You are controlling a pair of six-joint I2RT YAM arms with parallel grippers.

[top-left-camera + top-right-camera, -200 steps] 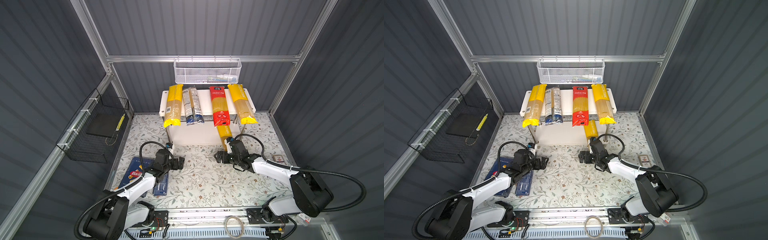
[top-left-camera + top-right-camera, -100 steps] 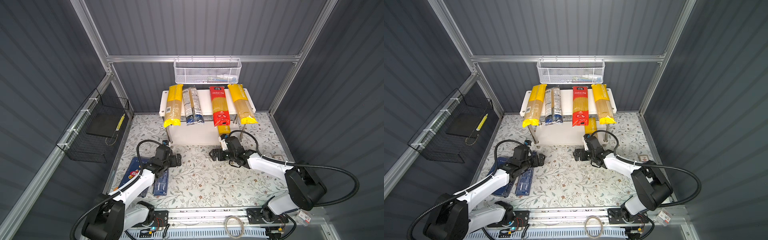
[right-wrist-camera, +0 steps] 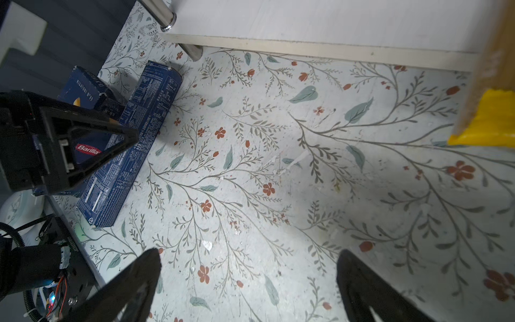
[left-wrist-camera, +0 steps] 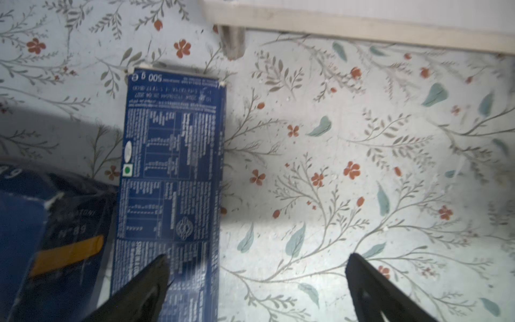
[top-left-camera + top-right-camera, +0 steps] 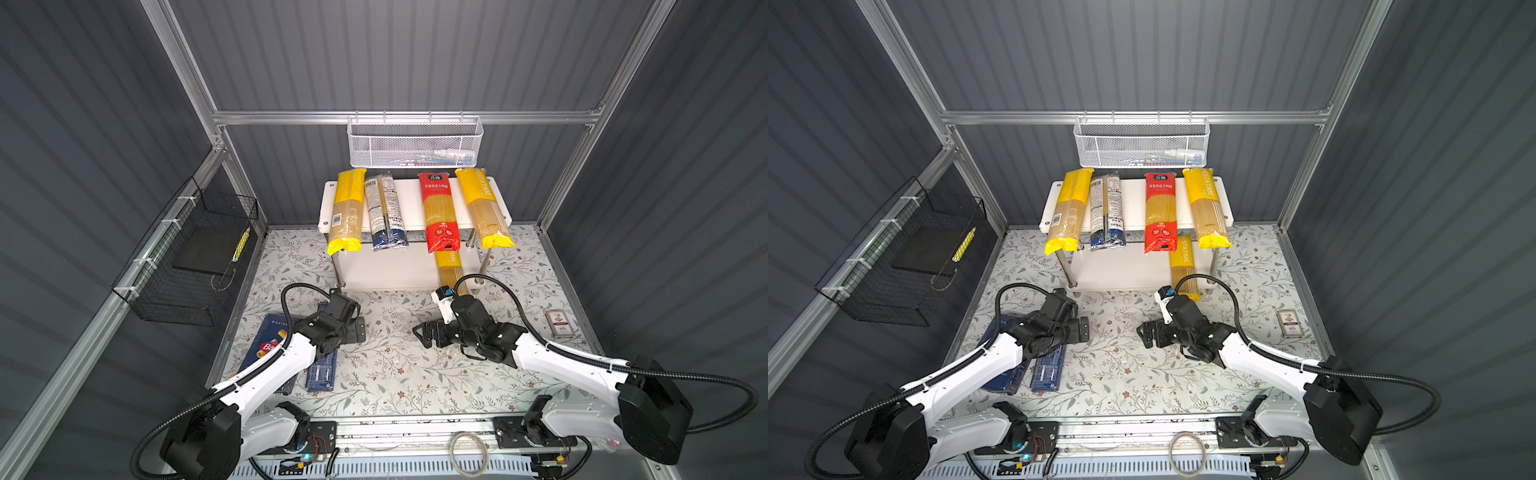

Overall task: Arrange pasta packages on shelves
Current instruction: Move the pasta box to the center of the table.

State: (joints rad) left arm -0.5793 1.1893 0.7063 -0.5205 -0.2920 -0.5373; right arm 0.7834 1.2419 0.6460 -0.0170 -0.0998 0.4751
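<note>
A black wire basket (image 5: pixel 187 266) is hung on the left wall. At the left side of the desk (image 5: pixel 395 374) the wide blue Barilla box (image 5: pixel 266 345) is laid flat. The narrow blue box (image 5: pixel 321 374) is laid just beside it on the right. Both boxes are partly covered by the left arm in both top views.

The left end effector (image 5: pixel 356 330) is held low, just right of the narrow blue box. Its fingers are spread wide and nothing is gripped. In the left wrist view one finger (image 4: pixel 150 278) is seen over that box and the other over bare desk.

At the far middle the shelves (image 5: pixel 411 203) are stood, with a white mesh basket (image 5: pixel 415 145) hung on the wall above them. Four bags are laid side by side across the upper board, their near ends overhanging its edge:
- the left yellow bag (image 5: pixel 347 212)
- the grey-and-dark-blue bag (image 5: pixel 384 212)
- the red bag (image 5: pixel 438 212)
- the right yellow bag (image 5: pixel 484 212)

On the lower board the lower yellow bag (image 5: pixel 449 266) is laid toward the right, with its near end past the board's edge.

Near the shelves, the right end effector (image 5: pixel 424 336) is held low over the desk. It is pointed left and spread wide, and nothing is held between its fingers (image 3: pixel 139 278).

A small red-and-white card (image 5: pixel 559 323) is laid at the right side of the desk, well apart from the rest.
</note>
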